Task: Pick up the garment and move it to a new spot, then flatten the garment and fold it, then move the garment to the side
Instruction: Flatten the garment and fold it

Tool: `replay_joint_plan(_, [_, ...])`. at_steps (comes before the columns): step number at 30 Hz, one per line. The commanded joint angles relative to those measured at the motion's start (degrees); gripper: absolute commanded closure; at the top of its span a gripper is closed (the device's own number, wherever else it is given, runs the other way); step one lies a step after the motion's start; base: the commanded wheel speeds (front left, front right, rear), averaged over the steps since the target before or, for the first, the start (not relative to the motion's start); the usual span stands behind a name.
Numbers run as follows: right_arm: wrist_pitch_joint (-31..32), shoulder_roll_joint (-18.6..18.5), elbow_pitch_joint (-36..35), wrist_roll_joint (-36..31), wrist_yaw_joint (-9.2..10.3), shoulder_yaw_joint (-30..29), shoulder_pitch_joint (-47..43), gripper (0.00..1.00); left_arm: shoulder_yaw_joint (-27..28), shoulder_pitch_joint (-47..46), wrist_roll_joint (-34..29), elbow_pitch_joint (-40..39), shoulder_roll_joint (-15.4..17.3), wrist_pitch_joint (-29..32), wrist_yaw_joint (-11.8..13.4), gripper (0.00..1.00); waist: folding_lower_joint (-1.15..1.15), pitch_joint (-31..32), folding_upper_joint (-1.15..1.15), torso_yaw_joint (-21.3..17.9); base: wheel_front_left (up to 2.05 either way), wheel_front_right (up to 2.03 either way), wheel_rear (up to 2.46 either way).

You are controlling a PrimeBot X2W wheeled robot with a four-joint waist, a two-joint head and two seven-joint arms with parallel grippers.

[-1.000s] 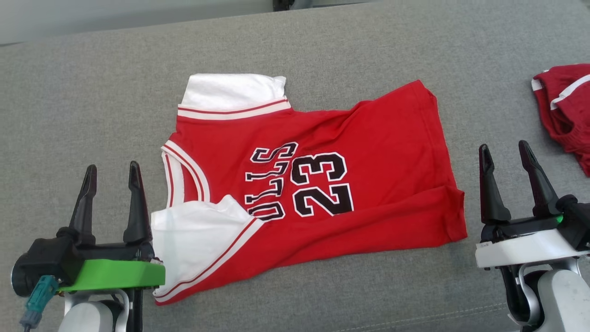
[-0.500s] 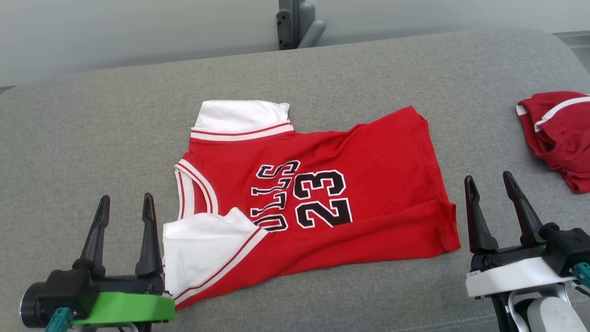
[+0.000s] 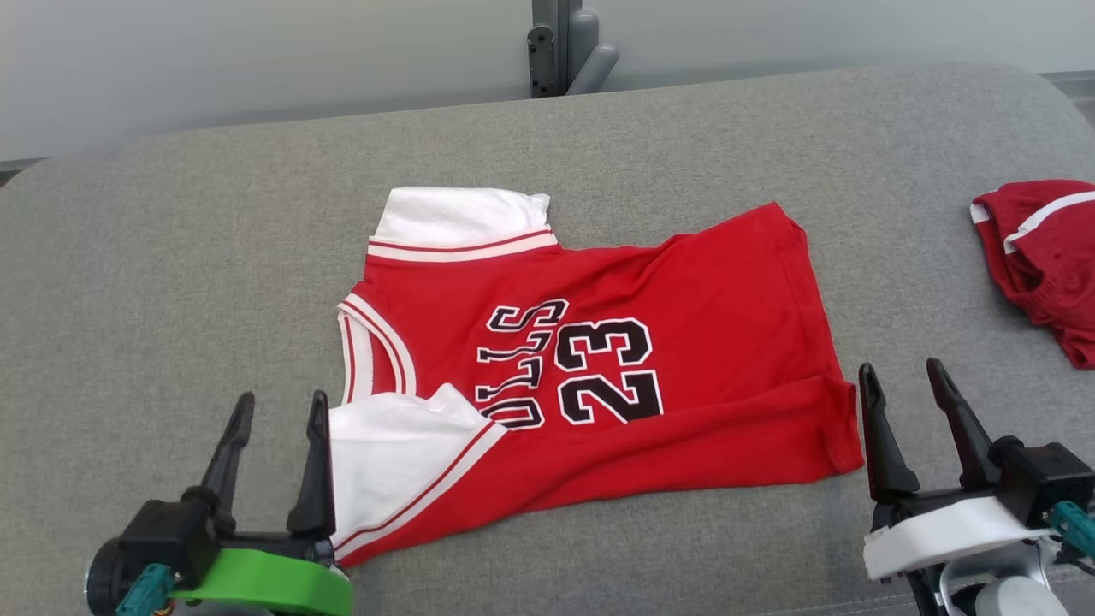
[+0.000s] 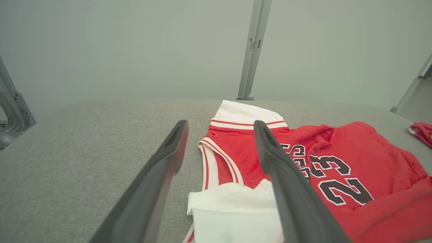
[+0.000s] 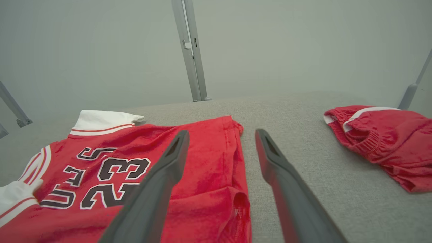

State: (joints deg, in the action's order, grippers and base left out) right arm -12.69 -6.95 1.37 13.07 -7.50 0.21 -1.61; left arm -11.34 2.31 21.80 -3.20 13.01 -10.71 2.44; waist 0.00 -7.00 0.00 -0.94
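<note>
While the garment [image 3: 701,342] lies spread across the middle of the grey padded surface [image 3: 154,257], nothing is held by either hand. To the left of the garment, at its near white sleeve [image 3: 385,462], the left hand [image 3: 282,395] is seen with its two fingers wide apart and empty. Its inner finger stands just beside the sleeve's edge, and the cloth is not touched.

The garment is laid face up, neck to the left and hem to the right, with the number 23 showing. Most of it is flat, but the near sleeve is turned in over the chest lettering, a ridge is raised along the near edge, and light creases run toward the far hem corner.

To the right of the garment, just off its near hem corner, the right hand [image 3: 901,366] is held open and empty, apart from the cloth. Farther right, well apart from the garment, a second red piece of clothing [image 3: 1039,257] is bunched at the surface's edge.

From this layout, the placing at a spot may be judged as done and the flattening as unfinished. No fold has been made, and the move to the side is not yet begun.
</note>
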Motion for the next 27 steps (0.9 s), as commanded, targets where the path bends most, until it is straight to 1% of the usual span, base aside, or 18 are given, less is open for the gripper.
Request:
replay_joint_plan(1, [-0.02, 0.10, 0.84, 0.42, 0.02, -0.17, -0.93, 0.00, -0.32, 0.63, 0.84, 0.88, -0.39, 0.29, -0.43, 0.00, 0.00, -0.20, 0.00, 0.23, 0.00, 0.00, 0.00])
replay_joint_plan(6, [-0.30, 0.20, 6.88, 1.69, 0.02, -0.97, -2.36, 0.00, -1.53, 2.84, 3.95, 6.96, -2.03, 1.73, -1.79, 0.00, 0.00, -1.08, 0.00, 0.58, 0.00, 0.00, 0.00])
replay_joint_plan(10, [-0.84, 0.31, 11.64, 2.69, 0.02, -0.83, -1.35, 0.00, -0.96, 3.89, 6.08, 11.54, -3.01, 1.71, -1.90, 0.00, 0.00, -2.29, 0.00, 0.68, 0.00, 0.00, 0.00])
replay_joint_plan(15, [-1.43, -0.33, 16.43, 3.68, 0.02, 0.41, 1.49, 0.00, -0.24, 1.48, 8.28, 16.44, -3.27, 1.49, -3.22, 0.00, 0.00, -4.21, 0.00, 1.02, 0.00, 0.00, 0.00])
replay_joint_plan(19, [-1.63, -0.69, 20.06, 4.56, 0.02, 2.19, 4.37, 0.00, 0.08, -0.64, 10.16, 20.08, -3.73, 2.43, -4.59, 0.00, 0.00, -5.85, 0.00, 1.04, 0.00, 0.00, 0.00])
replay_joint_plan(24, [-1.68, -0.66, 24.20, 6.17, 0.02, 4.08, 7.19, 0.00, -0.75, -3.19, 13.25, 23.52, -4.16, 5.75, -7.00, 0.00, 0.00, -7.14, 0.00, 1.12, 0.00, 0.00, 0.00])
replay_joint_plan(25, [-1.68, -0.66, 24.20, 6.17, 0.02, 4.08, 7.19, 0.00, -0.75, -3.19, 13.25, 23.52, -4.16, 5.75, -7.00, 0.00, 0.00, -7.14, 0.00, 1.12, 0.00, 0.00, 0.00])
replay_joint_plan(26, [-1.57, -0.61, 25.00, 6.51, 0.02, 4.47, 7.43, 0.02, -1.22, -3.48, 13.87, 23.92, -4.12, 6.50, -7.43, 0.17, 0.00, -7.21, 0.00, 1.12, 0.00, 0.00, 0.00])
replay_joint_plan(27, [-1.57, -0.56, 25.58, 6.80, 0.02, 4.74, 7.69, 0.45, -1.37, -3.76, 14.47, 24.23, -4.25, 6.90, -7.69, 0.90, 0.00, -7.25, 0.00, 1.13, 0.00, 0.00, 0.00])
